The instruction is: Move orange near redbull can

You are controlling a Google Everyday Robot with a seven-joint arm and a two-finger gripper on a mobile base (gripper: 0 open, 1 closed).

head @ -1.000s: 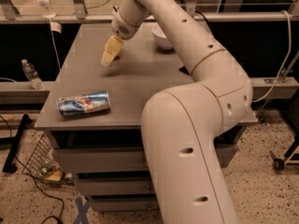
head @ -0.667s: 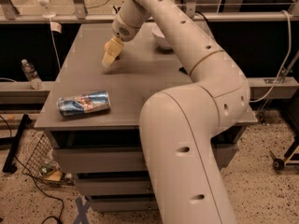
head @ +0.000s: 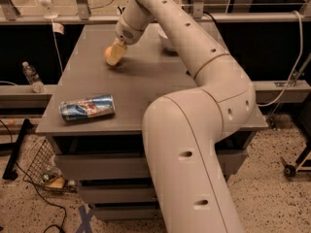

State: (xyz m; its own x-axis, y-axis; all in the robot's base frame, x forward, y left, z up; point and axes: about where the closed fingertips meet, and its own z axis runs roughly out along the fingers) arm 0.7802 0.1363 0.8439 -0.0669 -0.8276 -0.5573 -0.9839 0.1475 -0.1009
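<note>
The cream gripper (head: pixel 113 57) sits against the smooth round orange (head: pixel 107 53); its hold cannot be told. The slim blue-and-silver metal redbull can (head: pixel 87 107) lies sideways.

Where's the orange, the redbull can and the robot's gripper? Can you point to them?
orange (head: pixel 107 53): camera view, on the visible left part of its round skin.
redbull can (head: pixel 87 107): camera view, middle of its side; it lies flat.
gripper (head: pixel 115 56): camera view, its tip, right at the orange, beyond the can.
</note>
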